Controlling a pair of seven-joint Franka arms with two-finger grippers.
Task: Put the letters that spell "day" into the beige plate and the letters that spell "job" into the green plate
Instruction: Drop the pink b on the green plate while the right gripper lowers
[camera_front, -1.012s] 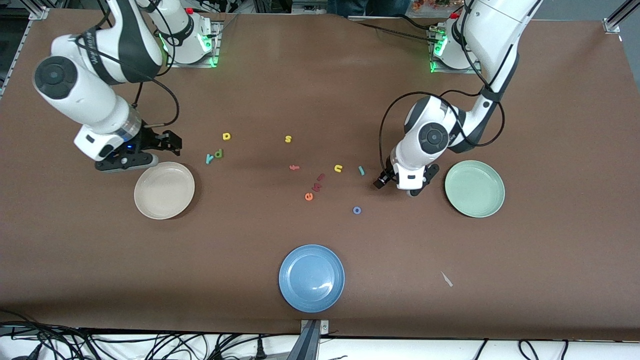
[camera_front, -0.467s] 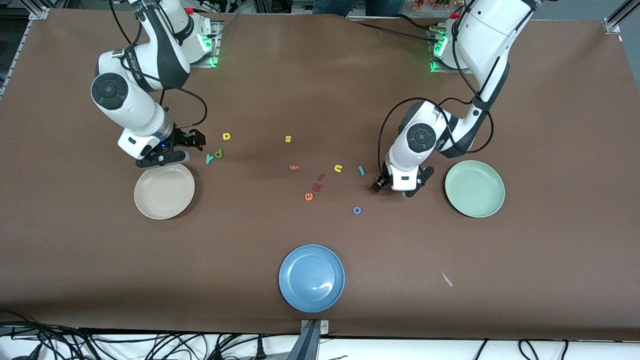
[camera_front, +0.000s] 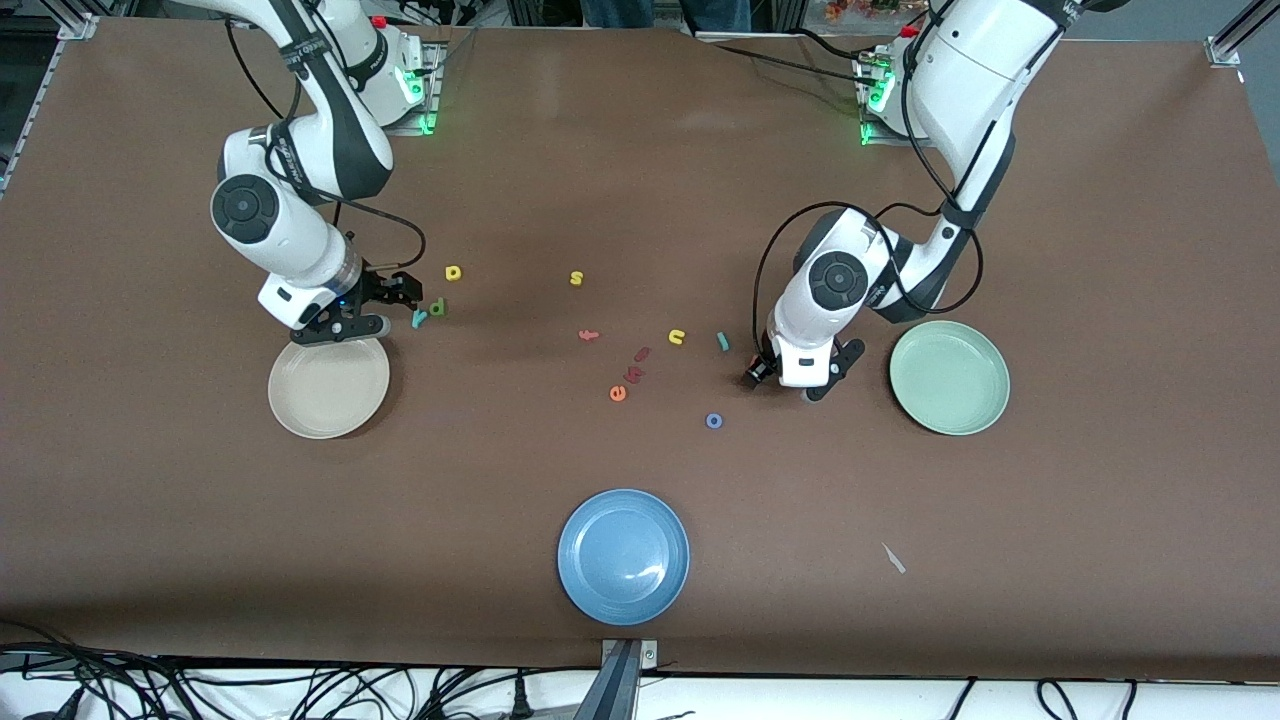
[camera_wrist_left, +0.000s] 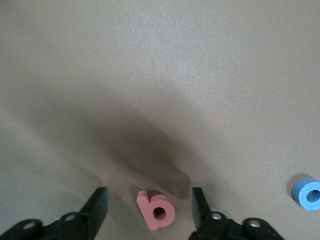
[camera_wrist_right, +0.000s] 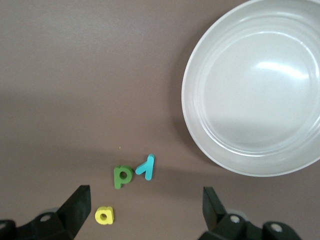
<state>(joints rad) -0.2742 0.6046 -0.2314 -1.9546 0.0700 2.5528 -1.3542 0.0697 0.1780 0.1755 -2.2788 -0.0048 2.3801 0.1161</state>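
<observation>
My left gripper (camera_front: 797, 380) is low over the table between the teal j (camera_front: 722, 341) and the green plate (camera_front: 948, 377). In the left wrist view the salmon b (camera_wrist_left: 156, 210) lies flat between its open fingers (camera_wrist_left: 97, 210), with a gap on each side. The blue o (camera_front: 714, 421) lies nearer the front camera. My right gripper (camera_front: 404, 290) hovers open beside the green d (camera_front: 437, 307) and teal y (camera_front: 419, 318), just past the beige plate (camera_front: 328, 385). The yellow a (camera_wrist_right: 104, 215) lies close to one of its fingers (camera_wrist_right: 76, 205).
A blue plate (camera_front: 623, 556) sits near the front edge. Stray letters lie mid-table: yellow s (camera_front: 576, 278), red f (camera_front: 589, 335), yellow u (camera_front: 677, 337), orange e (camera_front: 618, 393) and two dark red pieces (camera_front: 637, 365). A small scrap (camera_front: 893, 558) lies toward the left arm's end.
The right arm has come down closer to the d, a and y letters. The left gripper crept toward the table's middle and its fingers have narrowed around the b.
</observation>
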